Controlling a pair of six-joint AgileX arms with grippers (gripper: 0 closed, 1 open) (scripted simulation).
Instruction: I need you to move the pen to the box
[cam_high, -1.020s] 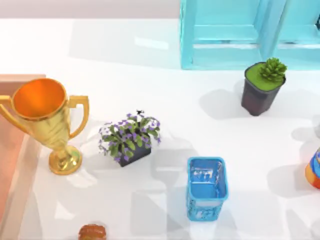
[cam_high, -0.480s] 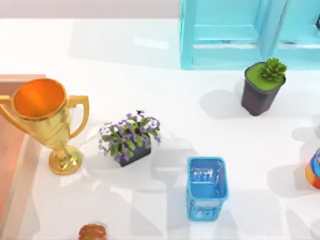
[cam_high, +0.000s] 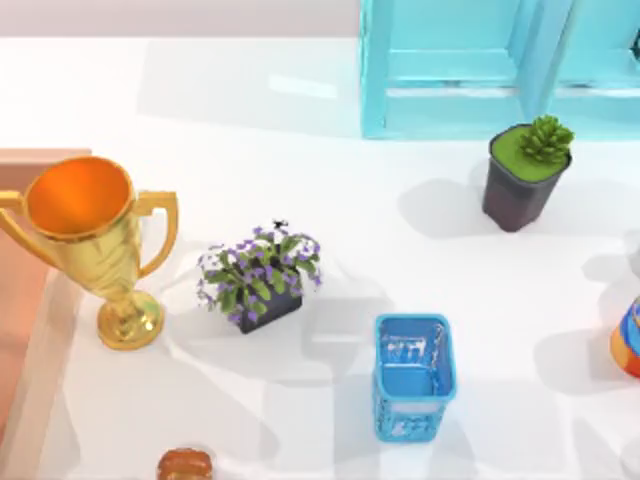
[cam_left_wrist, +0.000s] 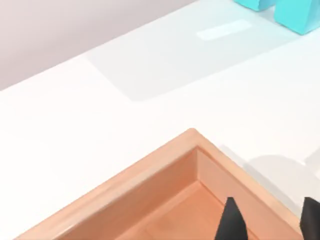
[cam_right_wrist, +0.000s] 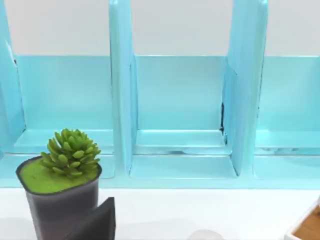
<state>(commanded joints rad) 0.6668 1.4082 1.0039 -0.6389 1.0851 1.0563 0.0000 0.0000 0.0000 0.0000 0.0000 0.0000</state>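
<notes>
The pen is out of view. The box (cam_high: 12, 300) lies at the table's left edge, salmon-coloured with a paler thick rim, partly behind the trophy. In the left wrist view, one corner of the box (cam_left_wrist: 150, 175) sits close below. My left gripper (cam_left_wrist: 270, 225) hangs open over that corner with nothing between its dark fingertips. In the right wrist view, a dark part of my right gripper (cam_right_wrist: 97, 222) shows next to the succulent pot (cam_right_wrist: 60, 185), facing the cyan cabinet (cam_right_wrist: 180, 110).
A gold trophy (cam_high: 95, 240) stands by the box. A purple-flowered plant (cam_high: 260, 275) and a blue mesh cup (cam_high: 412, 375) occupy the middle. The succulent pot (cam_high: 525, 175) and cyan cabinet (cam_high: 480, 70) are at the back right. A brown object (cam_high: 185, 465) lies at the front edge and a striped one (cam_high: 628, 340) at the right edge.
No object on the table has moved. Only the faint shadows on the front part of the table have shifted a little.
</notes>
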